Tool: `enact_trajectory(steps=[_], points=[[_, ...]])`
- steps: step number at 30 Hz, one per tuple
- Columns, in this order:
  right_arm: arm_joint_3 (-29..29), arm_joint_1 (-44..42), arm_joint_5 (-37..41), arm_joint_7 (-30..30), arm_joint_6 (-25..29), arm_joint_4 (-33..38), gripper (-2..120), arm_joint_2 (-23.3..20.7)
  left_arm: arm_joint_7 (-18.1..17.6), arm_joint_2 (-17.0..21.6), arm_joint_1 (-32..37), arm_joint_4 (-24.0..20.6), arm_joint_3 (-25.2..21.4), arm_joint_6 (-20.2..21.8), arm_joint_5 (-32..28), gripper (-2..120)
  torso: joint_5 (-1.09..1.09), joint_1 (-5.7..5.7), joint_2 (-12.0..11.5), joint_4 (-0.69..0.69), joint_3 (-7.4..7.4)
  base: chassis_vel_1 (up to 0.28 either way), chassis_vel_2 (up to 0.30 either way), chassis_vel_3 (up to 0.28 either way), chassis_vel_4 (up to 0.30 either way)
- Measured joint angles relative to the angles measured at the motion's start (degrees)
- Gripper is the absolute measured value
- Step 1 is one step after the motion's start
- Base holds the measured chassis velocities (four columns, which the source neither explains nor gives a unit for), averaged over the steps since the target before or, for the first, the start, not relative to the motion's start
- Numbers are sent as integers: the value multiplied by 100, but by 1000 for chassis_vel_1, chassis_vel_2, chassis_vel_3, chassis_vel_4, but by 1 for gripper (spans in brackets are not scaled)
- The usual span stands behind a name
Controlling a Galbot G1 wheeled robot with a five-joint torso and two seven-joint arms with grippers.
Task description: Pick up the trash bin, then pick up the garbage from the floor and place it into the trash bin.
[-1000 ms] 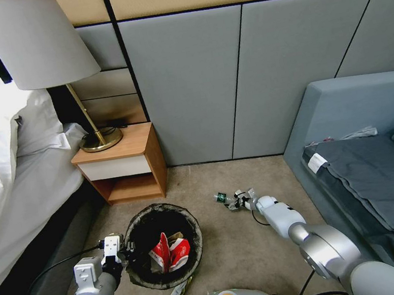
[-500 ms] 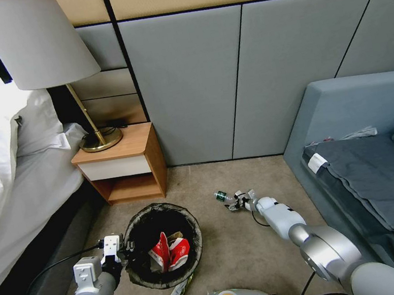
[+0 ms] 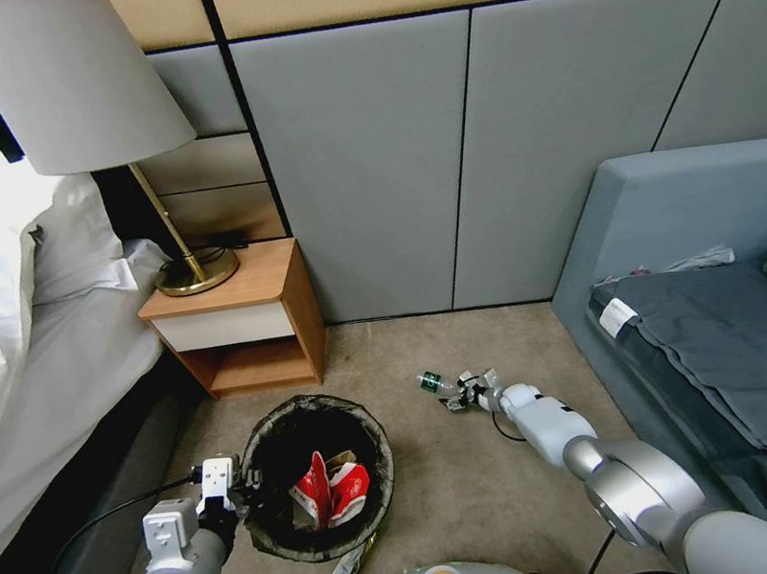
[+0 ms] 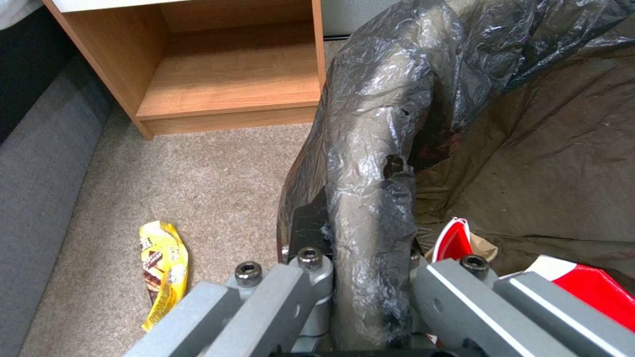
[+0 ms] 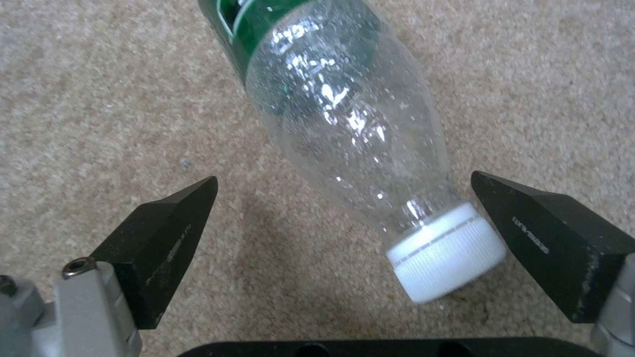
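Little has changed against the frame half a second back: the right gripper has stayed low over the carpet just right of the trash bin, and the plastic bottle lies in the same spot on the floor. Its fingers are spread wide, straddling the bottle's white cap, one fingertip just beside it. The left gripper stays clamped on the bin's bag-covered rim; red-and-white cartons sit inside, and a yellow wrapper lies on the carpet beside the bin.
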Motion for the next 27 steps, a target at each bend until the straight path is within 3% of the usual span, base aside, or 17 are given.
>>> enact_trajectory(steps=[8, 16, 27], points=[[6, -48, 12, 43, -3, 2, 93, 8, 0, -5, 17, 0, 5, 0, 9, 2, 0, 0, 0, 0, 0, 0, 0, 0, 0], [15, -72, 11, 62, 4, 8, 78, 4, 3, 5, 16, 0, 16, 0, 15, 2, 0, 0, 0, 0, 0, 0, 0, 0, 0], [17, -70, 10, 87, 15, 30, 73, 1, 17, 17, 11, 0, 23, 0, 17, 2, 0, 0, 0, 0, 0, 0, 0, 0, 0]])
